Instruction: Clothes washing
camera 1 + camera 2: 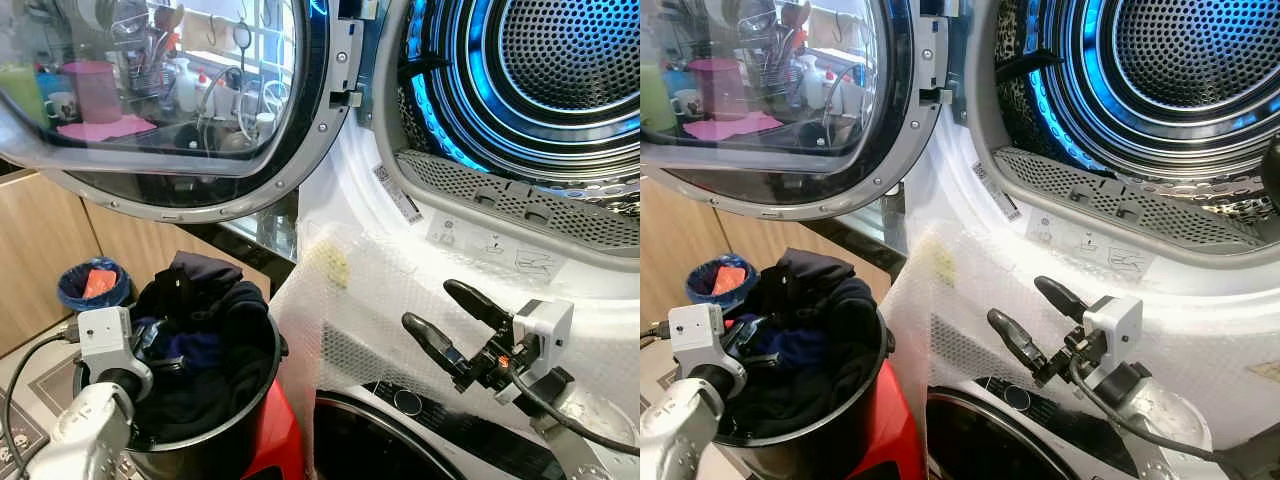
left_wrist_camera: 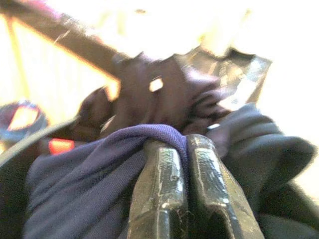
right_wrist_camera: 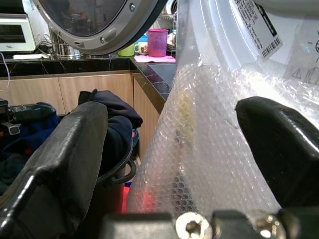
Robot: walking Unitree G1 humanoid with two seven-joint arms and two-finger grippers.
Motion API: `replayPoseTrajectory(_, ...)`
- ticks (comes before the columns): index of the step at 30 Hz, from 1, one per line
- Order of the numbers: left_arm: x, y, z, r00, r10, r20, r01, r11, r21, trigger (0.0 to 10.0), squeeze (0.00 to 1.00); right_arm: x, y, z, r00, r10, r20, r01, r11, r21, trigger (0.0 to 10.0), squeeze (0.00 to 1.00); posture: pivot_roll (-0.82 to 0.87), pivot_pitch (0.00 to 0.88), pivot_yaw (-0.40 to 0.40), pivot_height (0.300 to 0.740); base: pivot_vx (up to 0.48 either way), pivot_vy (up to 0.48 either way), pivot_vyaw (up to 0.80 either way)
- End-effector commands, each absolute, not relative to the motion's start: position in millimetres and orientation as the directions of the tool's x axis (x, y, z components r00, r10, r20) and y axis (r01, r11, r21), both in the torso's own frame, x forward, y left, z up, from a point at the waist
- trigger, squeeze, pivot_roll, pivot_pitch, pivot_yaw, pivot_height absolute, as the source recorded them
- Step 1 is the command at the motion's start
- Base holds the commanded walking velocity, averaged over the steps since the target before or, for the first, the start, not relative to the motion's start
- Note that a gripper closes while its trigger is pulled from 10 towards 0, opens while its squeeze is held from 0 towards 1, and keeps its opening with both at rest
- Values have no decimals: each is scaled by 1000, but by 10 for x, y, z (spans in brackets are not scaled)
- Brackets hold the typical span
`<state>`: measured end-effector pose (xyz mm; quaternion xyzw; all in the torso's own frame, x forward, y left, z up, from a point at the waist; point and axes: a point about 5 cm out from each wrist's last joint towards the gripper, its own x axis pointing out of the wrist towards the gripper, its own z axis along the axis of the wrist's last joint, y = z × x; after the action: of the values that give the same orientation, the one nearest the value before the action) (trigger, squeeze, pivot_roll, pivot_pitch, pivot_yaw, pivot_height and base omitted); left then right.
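I've got the left gripper down in the black bucket on the left, fingers pinched together on a fold of navy cloth; the rest of the dark laundry is heaped above the rim, tangled with it. My right gripper hangs spread wide and holding nothing, just in front of the bubble wrap draped over the dryer's front; the drum is open, up and to the right, lit blue, with the door swung out left over the bucket. My worry: the pinch looks shallow, so the fold may slip on the lift; or the whole heap comes with it and spills to the floor; the door edge overhead could snag the cloth; the wrap could catch my right fingers.
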<state>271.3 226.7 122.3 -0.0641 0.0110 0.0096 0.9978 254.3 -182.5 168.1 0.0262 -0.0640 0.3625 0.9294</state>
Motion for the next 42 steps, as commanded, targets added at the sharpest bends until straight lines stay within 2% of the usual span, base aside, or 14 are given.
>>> replayPoseTrajectory(1,2712,2137,1397,996,-46,81,53,995,-89,10000,0,2571,-1839,1701,729,670,140,-675,738,-12,10000,0,64,0,-114,740,0,0,0)
replayPoseTrajectory(9,2633,1835,1561,962,-186,200,200,979,-51,10000,0,2609,-1843,1705,723,676,144,-680,733,-23,10000,0,68,0,-112,740,0,0,0)
replayPoseTrajectory(22,2524,1389,1691,872,-419,254,425,904,31,10000,0,2632,-1859,1679,718,682,140,-686,728,-26,10000,0,62,0,-107,740,0,0,0)
replayPoseTrajectory(26,2460,1284,1758,833,-476,282,479,876,61,10000,0,2664,-1951,1623,758,639,135,-643,766,-14,10000,0,60,0,-103,740,0,0,0)
replayPoseTrajectory(32,2350,1118,1849,769,-566,297,549,823,147,10000,0,2827,-2278,1474,891,447,83,-451,891,40,10000,0,61,0,-106,740,0,0,0)
replayPoseTrajectory(35,2321,1021,1993,718,-612,332,589,788,179,10000,0,2859,-2333,1392,907,417,57,-419,907,44,10000,0,71,0,-110,740,0,0,0)
replayPoseTrajectory(40,2299,951,2080,663,-667,341,631,742,224,10000,0,2884,-2327,1306,903,428,41,-430,901,60,10000,0,71,0,-105,740,0,0,0)
replayPoseTrajectory(41,2299,949,2082,660,-670,341,634,740,226,10000,0,2862,-2310,1286,888,459,33,-460,885,70,10000,0,71,0,-105,740,0,0,0)
replayPoseTrajectory(42,2303,952,2085,658,-672,339,635,738,230,10000,0,2760,-2252,1254,832,554,20,-554,830,63,10000,0,69,0,-102,740,0,0,0)
